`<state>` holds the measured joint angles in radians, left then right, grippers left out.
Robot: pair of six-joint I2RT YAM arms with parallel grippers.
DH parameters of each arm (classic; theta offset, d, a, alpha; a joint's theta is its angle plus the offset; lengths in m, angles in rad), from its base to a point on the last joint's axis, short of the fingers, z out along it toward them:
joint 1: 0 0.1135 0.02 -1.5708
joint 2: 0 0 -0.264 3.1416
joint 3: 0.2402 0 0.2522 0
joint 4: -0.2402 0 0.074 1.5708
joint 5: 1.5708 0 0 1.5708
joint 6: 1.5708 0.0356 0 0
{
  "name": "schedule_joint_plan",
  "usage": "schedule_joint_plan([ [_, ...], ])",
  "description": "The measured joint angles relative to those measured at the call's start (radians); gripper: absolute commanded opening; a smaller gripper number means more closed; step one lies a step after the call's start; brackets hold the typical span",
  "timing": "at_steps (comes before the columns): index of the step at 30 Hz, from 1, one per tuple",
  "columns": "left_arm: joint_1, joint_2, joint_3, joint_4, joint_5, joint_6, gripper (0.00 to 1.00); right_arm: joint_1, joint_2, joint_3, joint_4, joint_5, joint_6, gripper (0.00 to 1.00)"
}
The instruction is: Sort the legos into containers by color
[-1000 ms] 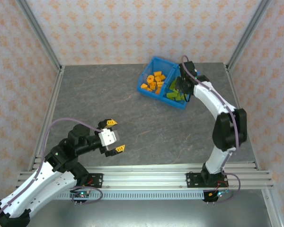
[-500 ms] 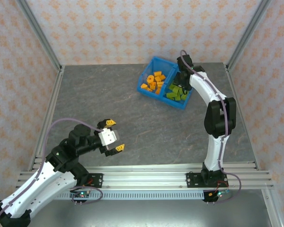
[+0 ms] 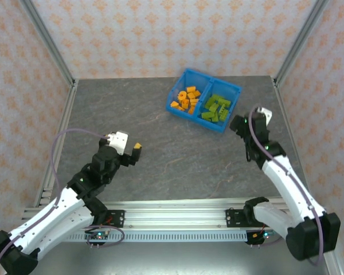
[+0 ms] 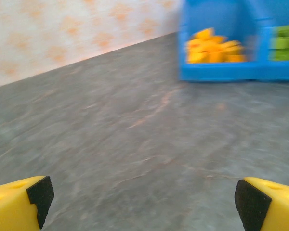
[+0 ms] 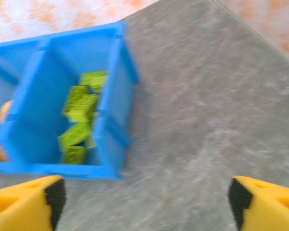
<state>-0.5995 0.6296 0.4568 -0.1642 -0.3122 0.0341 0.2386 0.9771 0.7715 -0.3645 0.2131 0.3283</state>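
Grey stone-look table [image 3: 132,109], orange-patterned wallpaper [image 3: 160,34] on three sides, aluminium frame posts [image 3: 46,40] in the corners. That's the cell on my screens right now.

The one blue bin [image 3: 213,80] sits toward the far right of the table, turned at an angle. It has two compartments split by a divider. From the top camera, the left compartment holds the orange legos [image 3: 186,100] and the right one holds the lime green legos [image 3: 216,107]. I make it roughly nine orange and nine or so green, but both lots are heaped, so I can't give an exact count. On the right wrist cam I can pick out about five green ones, a bit blurry.

Two arms, two grippers. The right gripper [image 5: 144,197] is over bare table just off the bin's green end, near it but not touching. Its yellow fingers [image 5: 24,202] are spread wide, with nothing held. The left gripper [image 4: 144,199] is over the near left part of the table, well apart from the bin and pointing toward it. Its fingers [image 4: 19,204] are also wide apart and holding nothing.

Both arm bases are bolted to the rail [image 3: 178,215] along the near edge.
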Motion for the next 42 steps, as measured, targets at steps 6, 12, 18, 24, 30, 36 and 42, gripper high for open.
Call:
schedule_joint_plan([
  [6, 0.100, 0.114, -0.158, 0.201, -0.202, 0.009, 1.00, -0.019, 0.125, -0.220, 0.271, 0.211, -0.064, 0.99],
  [12, 0.257, 0.328, -0.166, 0.413, -0.195, 0.018, 1.00, -0.100, 0.421, -0.179, 0.563, 0.257, -0.195, 0.99],
  [18, 0.371, 0.613, -0.140, 0.632, -0.078, 0.019, 1.00, -0.167, 0.536, -0.331, 0.951, 0.128, -0.285, 0.99],
  [24, 0.498, 0.843, -0.069, 0.845, 0.065, 0.005, 1.00, -0.179, 0.552, -0.381, 1.083, 0.062, -0.308, 0.99],
  [30, 0.567, 0.870, -0.072, 0.890, 0.123, -0.037, 1.00, -0.177, 0.552, -0.381, 1.136, 0.051, -0.320, 0.99],
  [36, 0.553, 0.870, -0.058, 0.895, 0.155, -0.036, 1.00, -0.177, 0.552, -0.381, 1.146, 0.049, -0.323, 0.99],
  [42, 0.554, 0.870, -0.055, 0.895, 0.171, -0.035, 1.00, -0.177, 0.552, -0.381, 1.151, 0.048, -0.327, 0.99],
])
